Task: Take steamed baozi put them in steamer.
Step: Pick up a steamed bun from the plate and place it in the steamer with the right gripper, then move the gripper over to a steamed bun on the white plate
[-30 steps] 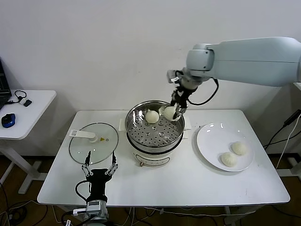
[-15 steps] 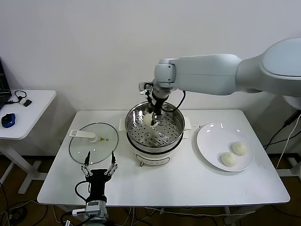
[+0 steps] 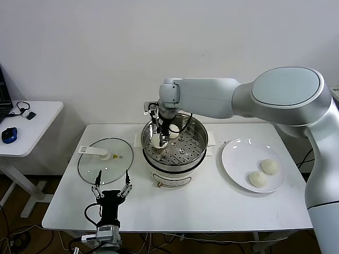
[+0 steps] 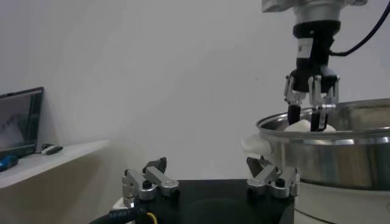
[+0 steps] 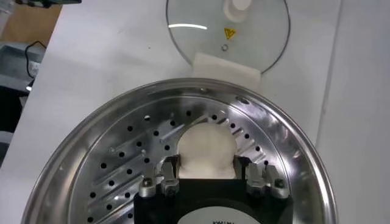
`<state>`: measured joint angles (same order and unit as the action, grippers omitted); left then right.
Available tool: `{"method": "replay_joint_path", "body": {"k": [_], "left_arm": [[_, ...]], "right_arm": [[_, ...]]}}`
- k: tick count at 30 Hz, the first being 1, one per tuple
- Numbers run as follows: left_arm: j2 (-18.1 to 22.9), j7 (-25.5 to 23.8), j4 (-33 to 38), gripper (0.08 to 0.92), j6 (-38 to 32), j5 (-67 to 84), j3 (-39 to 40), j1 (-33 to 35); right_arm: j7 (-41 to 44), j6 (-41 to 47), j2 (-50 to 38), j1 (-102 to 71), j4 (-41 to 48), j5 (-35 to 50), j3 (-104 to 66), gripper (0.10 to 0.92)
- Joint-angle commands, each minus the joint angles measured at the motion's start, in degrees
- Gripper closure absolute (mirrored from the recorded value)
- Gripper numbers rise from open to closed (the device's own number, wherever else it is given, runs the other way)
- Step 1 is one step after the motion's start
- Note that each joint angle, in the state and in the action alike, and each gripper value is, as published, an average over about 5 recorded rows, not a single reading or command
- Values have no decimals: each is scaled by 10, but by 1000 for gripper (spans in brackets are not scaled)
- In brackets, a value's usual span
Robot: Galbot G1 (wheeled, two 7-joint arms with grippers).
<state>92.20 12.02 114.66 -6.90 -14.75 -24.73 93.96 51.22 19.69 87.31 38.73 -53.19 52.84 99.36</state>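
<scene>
right gripper [image 3: 160,138] swung leftward — baozi [image 3: 158,141] lowered into steamer [image 3: 198,138]

Glossy white arm [image 3: 238,100], black metal-tipped tool [image 3: 161,133]

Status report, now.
Right gripper shut on a baozi, low inside the steamer. Left gripper open, parked. Two baozi on the plate.

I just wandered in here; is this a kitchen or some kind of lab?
Probably a lab test setup: a plain white table against a bare wall, holding only a steamer, its lid, a plate, with a side desk nearby.
</scene>
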Motion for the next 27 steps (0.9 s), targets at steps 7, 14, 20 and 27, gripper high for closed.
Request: {"method": "replay_joint_path", "body": {"k": [7, 14, 20, 27], "left_arm": [[28, -1, 2, 177, 0, 0, 0, -1], [28, -3, 9, 177, 2, -2, 0, 2], [28, -3, 15, 177, 4, -8, 4, 5], [28, -2, 16, 177, 4, -15, 8, 12]], "right_arm": [[-2, 0, 10, -16, 21, -2, -14, 361], [9, 0, -26, 43, -39, 20, 5, 211], [22, -8, -91, 113, -114, 25, 41, 203], [49, -35, -204, 185, -182, 0, 84, 203]]}}
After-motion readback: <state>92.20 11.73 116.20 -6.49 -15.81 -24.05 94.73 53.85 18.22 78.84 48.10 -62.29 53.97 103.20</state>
